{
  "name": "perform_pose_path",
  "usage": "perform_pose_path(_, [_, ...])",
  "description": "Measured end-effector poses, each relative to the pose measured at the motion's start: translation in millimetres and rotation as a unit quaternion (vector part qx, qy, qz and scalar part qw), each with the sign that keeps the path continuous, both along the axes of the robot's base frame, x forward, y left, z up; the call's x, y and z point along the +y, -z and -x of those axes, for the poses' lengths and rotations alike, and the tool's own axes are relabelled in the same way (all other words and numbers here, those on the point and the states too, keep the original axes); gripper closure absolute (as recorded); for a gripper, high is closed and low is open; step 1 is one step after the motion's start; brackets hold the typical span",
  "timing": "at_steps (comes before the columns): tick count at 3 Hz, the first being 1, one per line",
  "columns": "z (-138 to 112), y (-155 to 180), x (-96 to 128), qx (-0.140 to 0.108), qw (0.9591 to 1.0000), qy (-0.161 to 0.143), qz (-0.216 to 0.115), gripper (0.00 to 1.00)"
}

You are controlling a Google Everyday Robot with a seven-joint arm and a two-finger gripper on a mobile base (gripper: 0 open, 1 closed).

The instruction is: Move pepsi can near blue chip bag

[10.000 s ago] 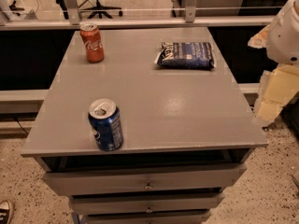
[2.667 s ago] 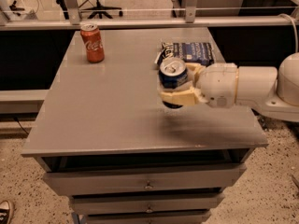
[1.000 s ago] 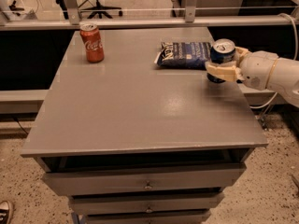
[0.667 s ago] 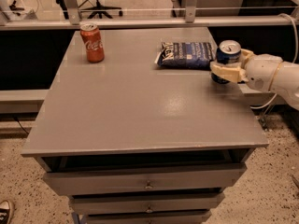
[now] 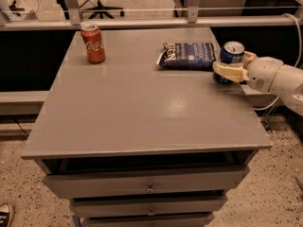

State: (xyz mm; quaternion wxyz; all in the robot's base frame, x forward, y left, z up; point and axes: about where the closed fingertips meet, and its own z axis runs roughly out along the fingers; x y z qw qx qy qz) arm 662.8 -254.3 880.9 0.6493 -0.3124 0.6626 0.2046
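The pepsi can (image 5: 231, 55) stands upright at the right edge of the grey table (image 5: 142, 108), just right of the blue chip bag (image 5: 188, 56) and very close to it. My gripper (image 5: 227, 70) comes in from the right and is opening to let go of the can, its cream fingers (image 5: 226, 71) around the can's lower half. The can's base looks to be at the table top. The chip bag lies flat at the back right of the table.
A red Coca-Cola can (image 5: 93, 43) stands at the back left of the table. Drawers (image 5: 147, 186) sit below the table top. A metal rail (image 5: 142, 22) runs behind the table. My white arm (image 5: 279, 79) reaches in past the right edge.
My gripper carried the pepsi can from the table's front left to the back right, beside the chip bag. Over the last second it drifted slightly further right and lower.
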Motion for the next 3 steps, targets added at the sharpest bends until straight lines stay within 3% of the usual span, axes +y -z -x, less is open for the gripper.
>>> perform_pose_path(1, [-9.8,7.9,0.5,0.009,0.9999,0.002,-0.01,0.15])
perform_pose_path(2, [-13.5,8.7,2.9,0.008,0.9998,-0.005,-0.016,0.0])
perform_pose_path(3, [-5.6,-1.4,4.6,0.001,0.9997,-0.021,-0.012,0.0])
